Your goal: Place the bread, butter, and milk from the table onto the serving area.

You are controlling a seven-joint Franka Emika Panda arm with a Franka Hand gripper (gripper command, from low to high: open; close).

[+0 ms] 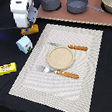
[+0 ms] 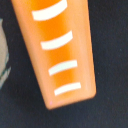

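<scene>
The bread [image 1: 30, 30], a golden-orange loaf, lies on the black table just off the far left corner of the serving area [image 1: 89, 72]. My gripper [image 1: 29, 25] hangs directly over it, very low; its fingers show beside the white hand. In the wrist view the bread [image 2: 60, 52] fills the frame with its pale scored marks, and no fingers show. The milk [image 1: 24, 44], a small white carton, stands beside the mat's left edge; a sliver of it shows in the wrist view [image 2: 2, 57]. The butter [image 1: 5, 69] lies flat further to the exterior view's left.
On the mat sit a round tan plate [image 1: 59, 55], an orange-handled knife [image 1: 77, 47] and a fork [image 1: 59, 72]. A brown board [image 1: 99, 15] with grey pots [image 1: 77, 3] lies behind the mat.
</scene>
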